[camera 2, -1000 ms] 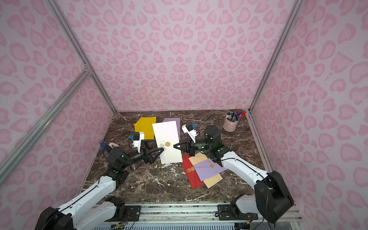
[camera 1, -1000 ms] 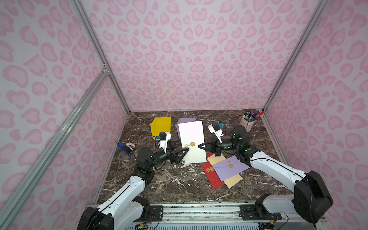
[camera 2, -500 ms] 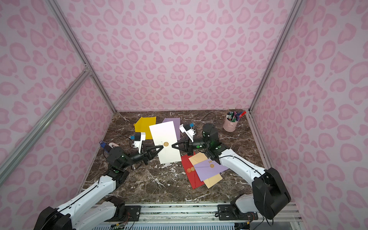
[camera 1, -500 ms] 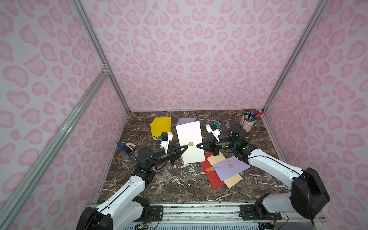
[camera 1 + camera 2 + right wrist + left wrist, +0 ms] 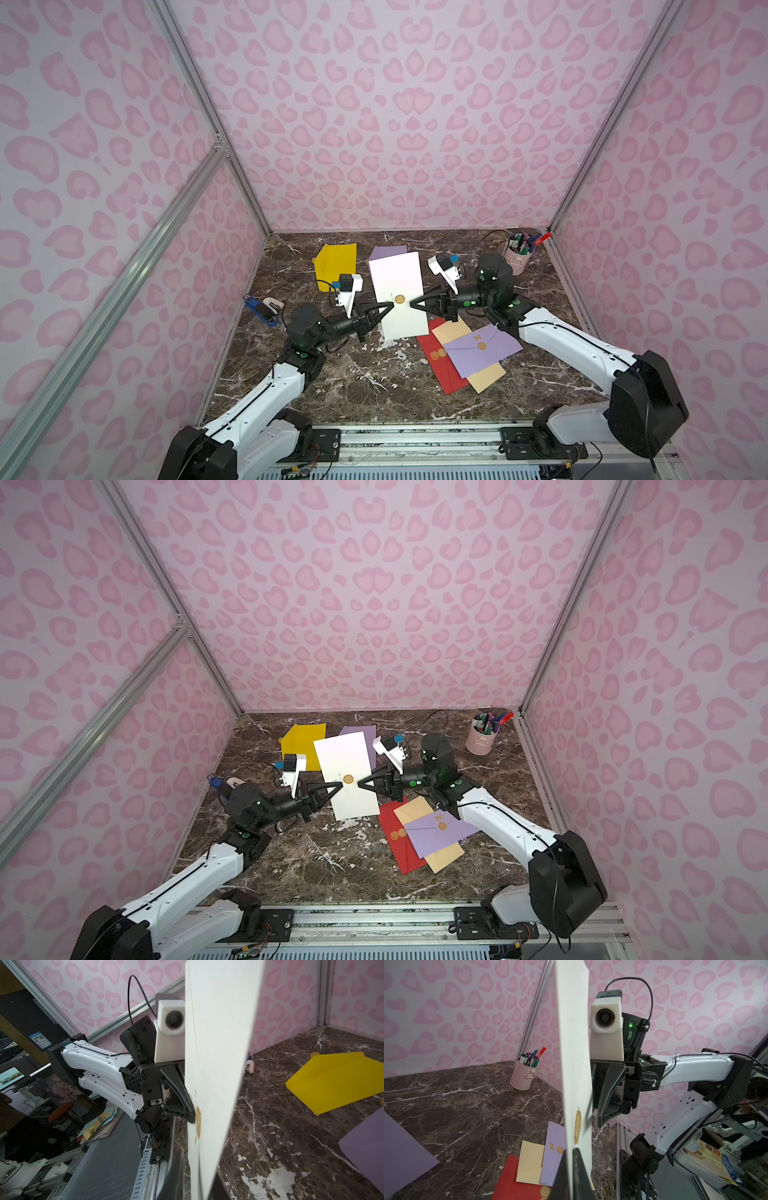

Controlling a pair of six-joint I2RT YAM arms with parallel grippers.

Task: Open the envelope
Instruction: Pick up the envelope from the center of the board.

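1. A dark marble tabletop (image 5: 332, 386) sits inside pink heart-print walls.
2. The white envelope (image 5: 399, 282) hangs between the 2 pincers, raised on edge as both wrist views show it. Its gold seal (image 5: 400, 299) sits level with both tips and is unbroken.
3. The left pincer (image 5: 390, 306) is pressed together on the envelope's near edge, pinching it.
4. The right pincer (image 5: 412, 304) meets the opposite edge. The paper runs between its fingers, but I cannot tell whether they clamp it or stand slightly apart.
5. Step in hand, as I judge it: steadying the envelope, with the flap not yet lifted. Next, 1 pincer should keep the body fixed while the other works a tip under the flap beside the seal and peels gently.
6. Count beyond the left pincer: 1 yellow envelope (image 5: 334, 266) and 1 lilac sheet (image 5: 388, 250).
7. Count below the right pincer: 1 red envelope (image 5: 440, 365), 1 tan envelope (image 5: 486, 376) and 1 purple envelope (image 5: 482, 353), overlapping.
8. Behind the right pincer's wrist stands 1 pink pen cup (image 5: 517, 259).
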